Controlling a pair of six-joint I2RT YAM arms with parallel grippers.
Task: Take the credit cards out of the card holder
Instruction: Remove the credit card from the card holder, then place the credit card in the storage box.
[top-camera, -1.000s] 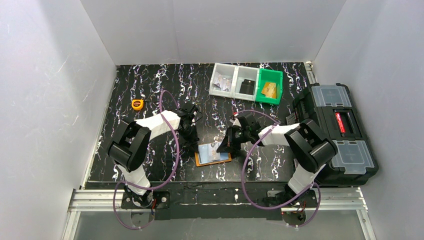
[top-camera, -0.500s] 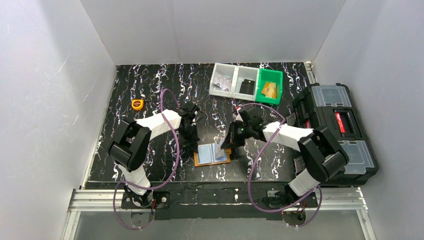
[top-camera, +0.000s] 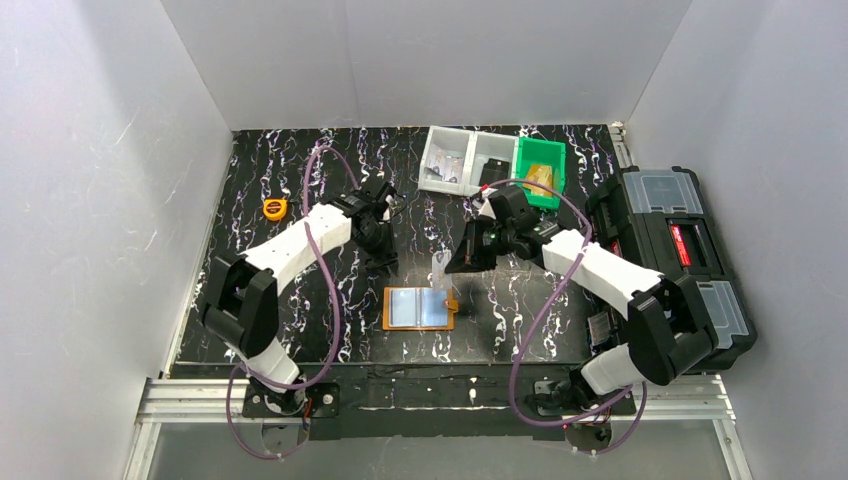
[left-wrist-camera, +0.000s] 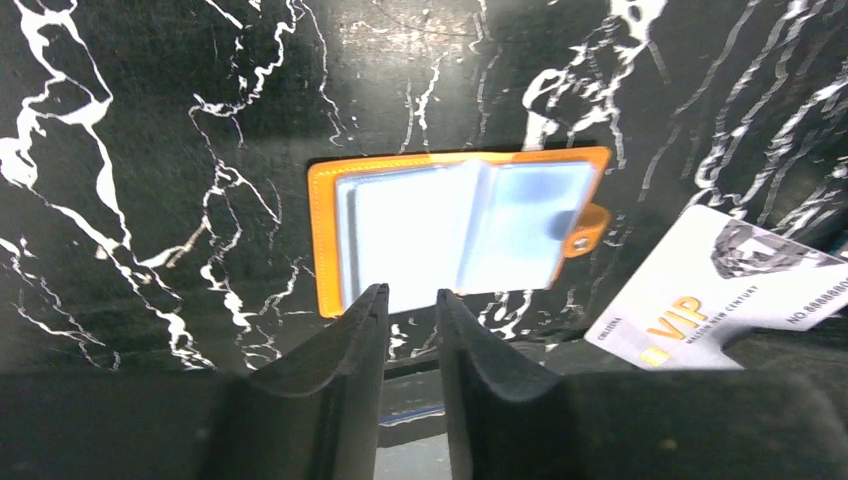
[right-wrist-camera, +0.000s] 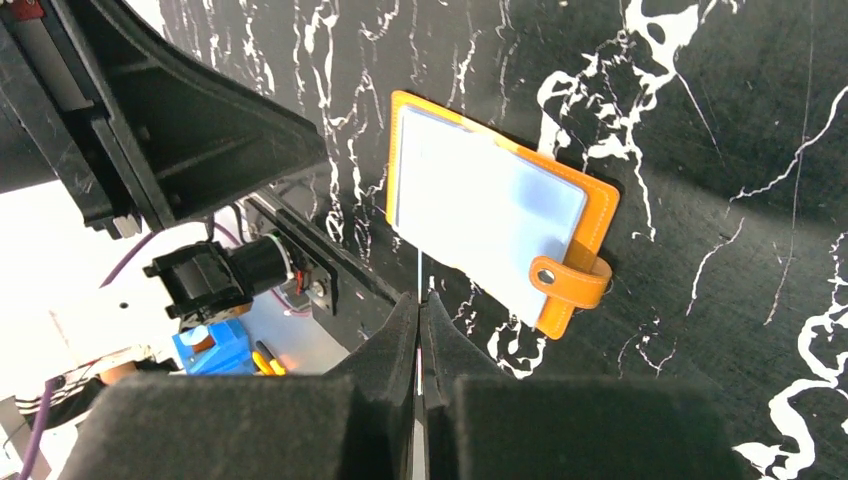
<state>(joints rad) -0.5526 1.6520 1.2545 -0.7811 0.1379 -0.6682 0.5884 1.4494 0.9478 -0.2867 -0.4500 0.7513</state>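
Note:
The orange card holder (top-camera: 420, 308) lies open and flat on the black marbled table, its clear pockets showing pale blue; it also shows in the left wrist view (left-wrist-camera: 460, 235) and the right wrist view (right-wrist-camera: 490, 215). My right gripper (top-camera: 452, 262) is shut on a whitish credit card (top-camera: 440, 266) and holds it above the table, just beyond the holder's right end. The card is edge-on between the jaws (right-wrist-camera: 418, 270); its face reads VIP (left-wrist-camera: 700, 300). My left gripper (top-camera: 386, 258) hovers beyond the holder's left half, its jaws (left-wrist-camera: 410, 297) a narrow gap apart and empty.
Two grey bins (top-camera: 468, 158) and a green bin (top-camera: 540, 170) holding cards stand at the back. A black toolbox (top-camera: 670, 250) stands at the right edge. A yellow-orange tape measure (top-camera: 274, 208) lies at the back left.
My right gripper has pulled a card out of the holder and lifted it up and back. My left gripper has let go of the holder and drawn back. The holder now lies flat.

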